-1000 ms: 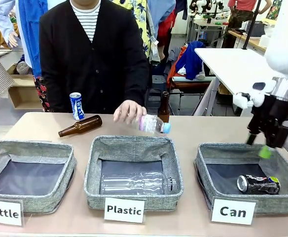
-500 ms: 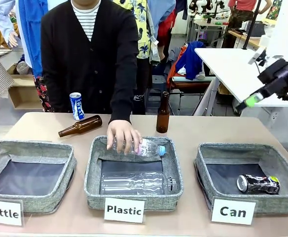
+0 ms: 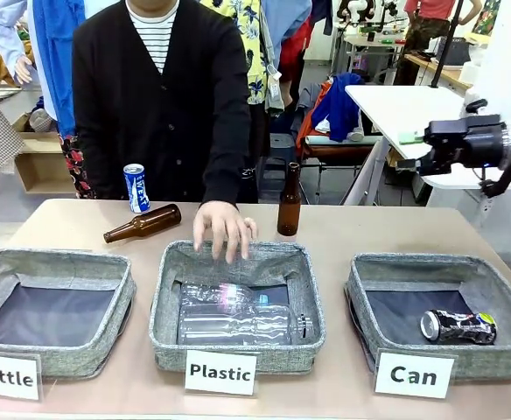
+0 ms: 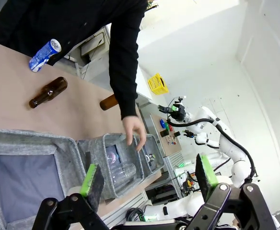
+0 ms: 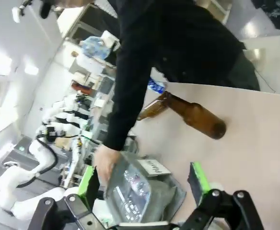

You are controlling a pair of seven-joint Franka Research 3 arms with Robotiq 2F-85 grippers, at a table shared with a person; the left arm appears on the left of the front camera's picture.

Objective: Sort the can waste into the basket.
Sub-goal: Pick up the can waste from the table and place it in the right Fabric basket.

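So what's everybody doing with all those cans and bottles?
They are sorting rubbish into baskets. A person's hand hovers over the Plastic basket, where clear bottles lie. One dented can lies in the Can basket, and a blue can stands on the table near the person. A lying brown bottle and a standing brown bottle are on the table too. The robot's right fingers and left fingers are open and hold nothing.

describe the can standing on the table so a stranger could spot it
Go to the far edge of the tan table, left of centre, by the person's black cardigan. The small blue-and-white metal can stands upright there; the brown glass bottle beside it lies flat.
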